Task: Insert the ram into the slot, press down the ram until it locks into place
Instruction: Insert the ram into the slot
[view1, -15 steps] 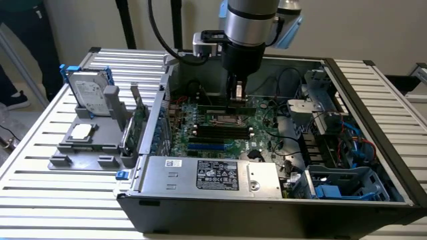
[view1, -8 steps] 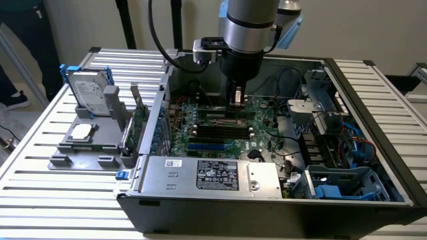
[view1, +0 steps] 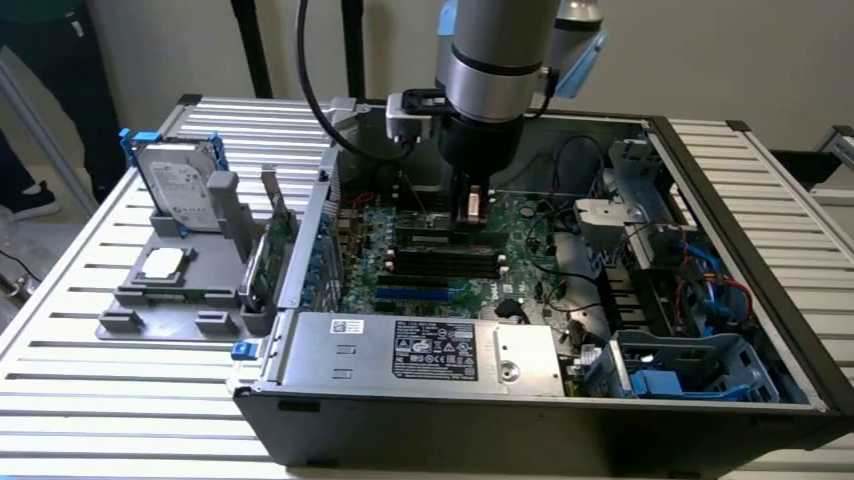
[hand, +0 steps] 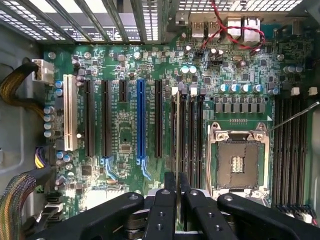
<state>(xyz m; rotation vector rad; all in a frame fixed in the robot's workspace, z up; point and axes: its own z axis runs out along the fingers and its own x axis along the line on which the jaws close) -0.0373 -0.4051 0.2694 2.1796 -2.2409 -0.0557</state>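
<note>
Gripper (hand: 177, 181) clenched on ram (hand: 177, 135), edge-on along slot (hand: 173, 125), motherboard (hand: 125, 125) lettering illegible

A robotics lab or test workshop. An industrial robot arm (view1: 497, 70) with a silver joint hangs over an open desktop computer case (view1: 534, 440), which lies on its side on a workbench (view1: 120, 400) of pale slatted metal profiles. Beside the case, toward the exterior view's left, a grey fixture tray (view1: 154, 300) holds a hard drive (view1: 180, 190) and 1 upright green expansion card (view1: 274, 250). The wrist view looks onto the exposed motherboard (hand: 125, 130) and its open CPU socket (hand: 238, 162), where the black gripper (hand: 177, 176) pinches the ram (hand: 177, 135). Behind are a plain pale wall (view1: 747, 60) and black stand poles (view1: 247, 45). A person's leg and shoe (view1: 34, 200) show at the exterior view's left edge.
</note>
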